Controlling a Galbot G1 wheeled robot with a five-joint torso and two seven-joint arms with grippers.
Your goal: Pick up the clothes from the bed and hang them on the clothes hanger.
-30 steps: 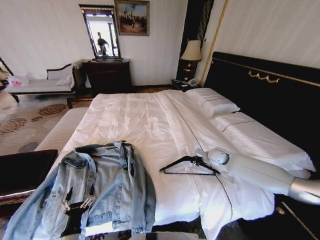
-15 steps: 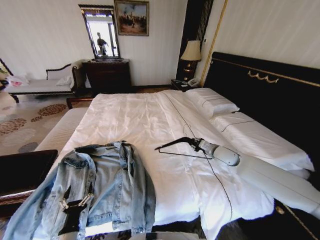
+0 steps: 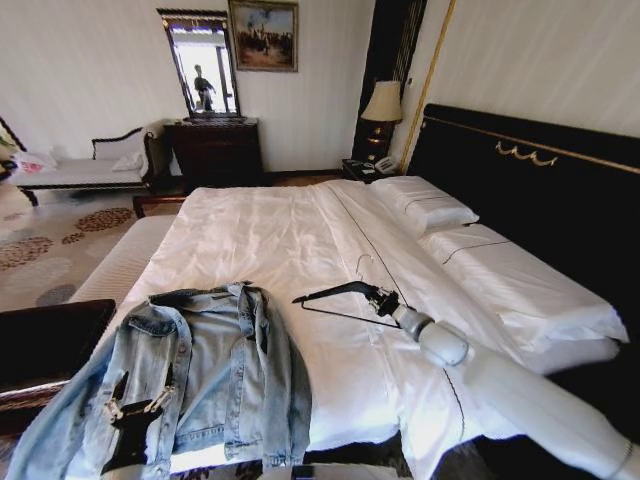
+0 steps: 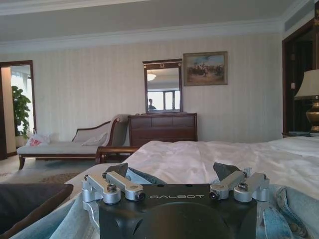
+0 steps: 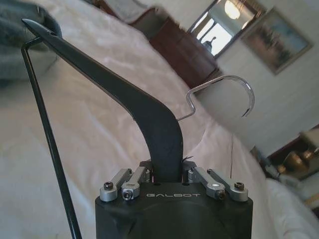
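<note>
At seven o'clock, nearest, the faded light-blue denim jacket (image 3: pixel 200 375) is lying spread on the wide white-duveted bed (image 3: pixel 300 240), the left gripper (image 3: pixel 135 408) hovering over it, fingers apart. Toward two o'clock, the right gripper (image 3: pixel 383 301) is gripping the thin black triangular hanger (image 3: pixel 335 297) aloft. Hanging is not yet done.

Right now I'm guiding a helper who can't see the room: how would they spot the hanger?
Start at the bed with white duvet. Above its middle, the right gripper holds the clothes hanger off the bedding, right of the denim jacket. It is thin, black and triangular, with a metal hook.
</note>
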